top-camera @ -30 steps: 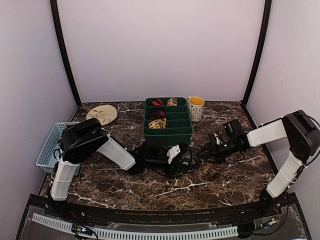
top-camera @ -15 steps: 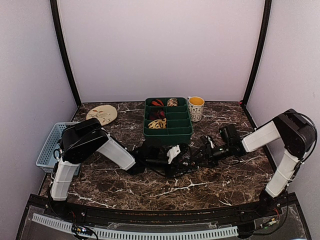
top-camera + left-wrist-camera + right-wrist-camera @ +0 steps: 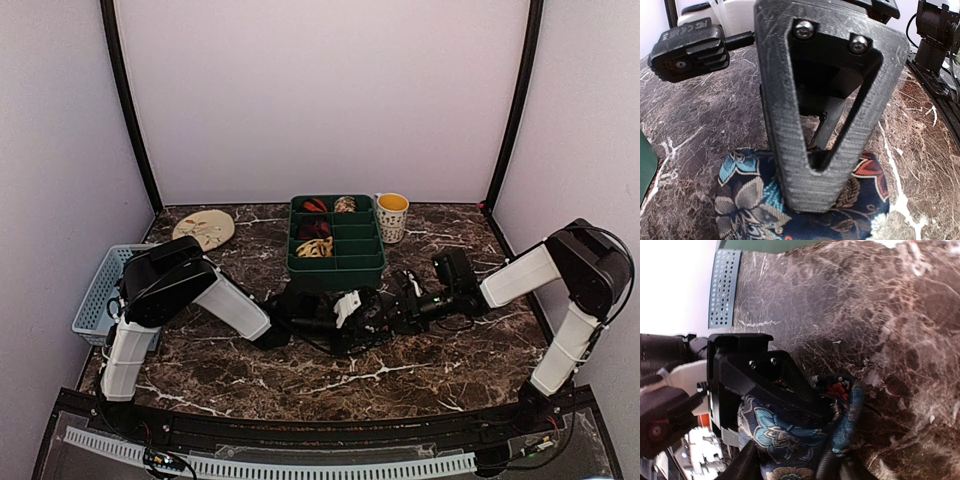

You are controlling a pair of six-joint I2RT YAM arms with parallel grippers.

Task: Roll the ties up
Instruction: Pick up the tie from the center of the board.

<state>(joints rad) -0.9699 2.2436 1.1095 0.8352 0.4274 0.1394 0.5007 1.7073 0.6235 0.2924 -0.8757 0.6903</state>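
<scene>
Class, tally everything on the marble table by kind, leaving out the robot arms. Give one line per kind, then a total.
Rolled ties: 4
Floral tie: 1
Green tray: 1
Mug: 1
Blue basket: 1
Tan plate: 1
Total: 9
</scene>
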